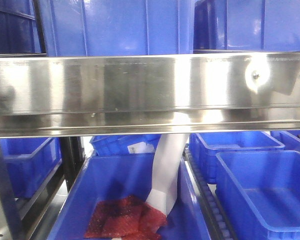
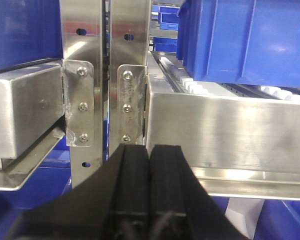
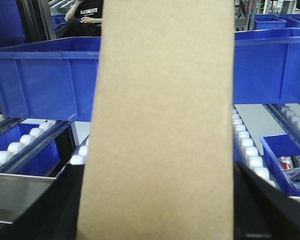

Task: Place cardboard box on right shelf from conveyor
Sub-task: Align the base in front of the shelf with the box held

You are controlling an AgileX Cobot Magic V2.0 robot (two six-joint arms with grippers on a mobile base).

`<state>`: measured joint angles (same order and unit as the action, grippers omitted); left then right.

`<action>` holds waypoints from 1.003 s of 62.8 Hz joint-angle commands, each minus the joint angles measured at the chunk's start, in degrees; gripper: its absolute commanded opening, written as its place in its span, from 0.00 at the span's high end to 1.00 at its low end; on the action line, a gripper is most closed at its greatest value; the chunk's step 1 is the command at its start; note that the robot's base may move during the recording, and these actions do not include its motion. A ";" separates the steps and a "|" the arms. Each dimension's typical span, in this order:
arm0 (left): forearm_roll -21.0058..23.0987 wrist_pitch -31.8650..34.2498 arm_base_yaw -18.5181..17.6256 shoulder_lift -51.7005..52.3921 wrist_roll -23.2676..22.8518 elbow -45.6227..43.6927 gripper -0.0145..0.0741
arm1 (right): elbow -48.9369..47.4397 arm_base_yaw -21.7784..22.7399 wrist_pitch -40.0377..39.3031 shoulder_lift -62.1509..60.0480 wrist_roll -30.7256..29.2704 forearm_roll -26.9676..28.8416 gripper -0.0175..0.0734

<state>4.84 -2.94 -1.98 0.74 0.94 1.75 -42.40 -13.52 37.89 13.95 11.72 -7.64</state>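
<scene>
My right gripper (image 3: pixel 157 225) grasps a flat tan cardboard box (image 3: pixel 162 120). In the right wrist view its dark fingers (image 3: pixel 35 210) flank the box's long sides. The box stands on end before the camera, lifted, touching nothing else that I can see. Held across its narrow width, it should, I judge, go in edge-first. Beyond it run rows of white plastic rollers (image 3: pixel 247 150) carrying a long blue plastic bin (image 3: pixel 45 85). A seated person in black (image 3: pixel 85 17) is far behind.

In the left wrist view, my left gripper (image 2: pixel 149 190) is clenched on nothing, its black pads (image 2: pixel 132 185) meeting flat. It hangs just before the riveted joint where grey perforated uprights (image 2: pixel 82 75) meet the shiny stainless-steel right shelf (image 2: pixel 225 125). I judge it is parked there to leave the carrying arm room.

The front view shows neither gripper nor the box. The shelf's broad reflective rail (image 1: pixel 150 95) fills the middle, with blue bins above and below. One bin holds a red mesh bag (image 1: pixel 122 217) and a white packet (image 1: pixel 167 170).

The conveyor appears in no view. By my reading the box is off it and not yet set on the shelf.
</scene>
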 commanded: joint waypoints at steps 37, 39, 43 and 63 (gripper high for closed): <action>0.37 5.19 0.00 0.66 -0.29 -0.21 0.97 | -1.72 0.01 -5.93 0.76 -0.45 -0.51 0.65; 0.37 5.19 0.00 0.66 -0.29 -0.21 0.97 | -1.72 0.01 -5.72 0.76 -0.45 -0.05 0.65; 0.37 5.19 0.00 0.66 -0.29 -0.21 0.97 | -1.72 0.01 -5.25 0.76 -0.45 0.61 0.65; 0.37 5.19 0.00 0.66 -0.29 -0.21 0.97 | -4.83 -0.18 -6.48 10.42 -6.30 0.66 0.65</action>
<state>4.84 -2.94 -1.98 0.74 0.94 1.75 -43.76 -13.52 38.20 19.12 9.56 -6.90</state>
